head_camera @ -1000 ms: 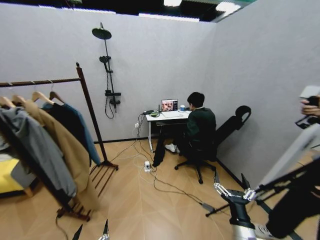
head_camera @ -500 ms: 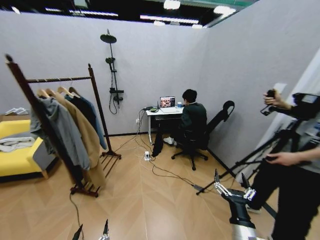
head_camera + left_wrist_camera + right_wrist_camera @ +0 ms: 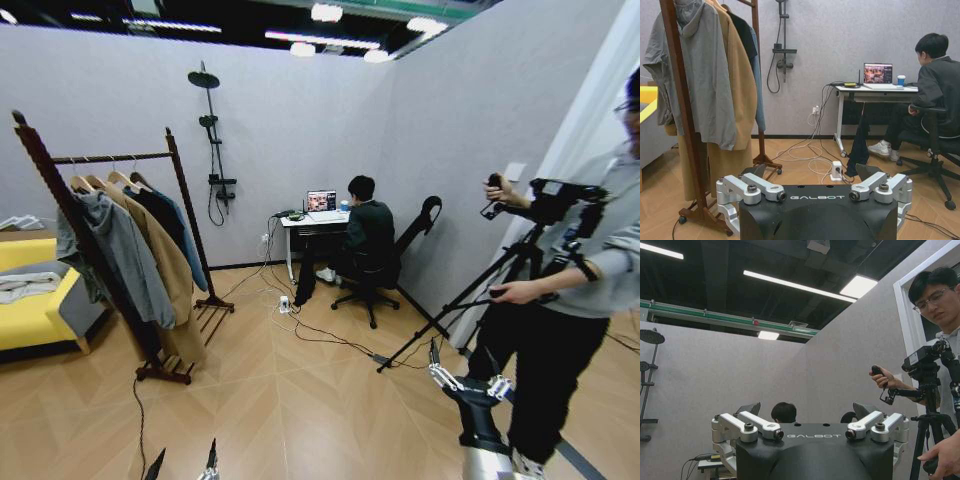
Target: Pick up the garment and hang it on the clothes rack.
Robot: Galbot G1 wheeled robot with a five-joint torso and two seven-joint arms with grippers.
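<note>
The dark reddish-brown wooden clothes rack with knobbed uprights (image 3: 176,190) is standing at the left of the head view, and the dark teal-blue long-sleeved garment (image 3: 189,240) is hanging on its bar at the far end, behind a black jacket (image 3: 157,218), a long tan coat (image 3: 160,275) and a grey hooded top (image 3: 120,255). The left tool (image 3: 183,462) is sitting at the bottom edge, left of centre, released and holding nothing, well apart from the garment. The right tool (image 3: 461,367) is hovering at lower right, also spread and unloaded, far across the wooden floor (image 3: 300,400) from the rack.
</note>
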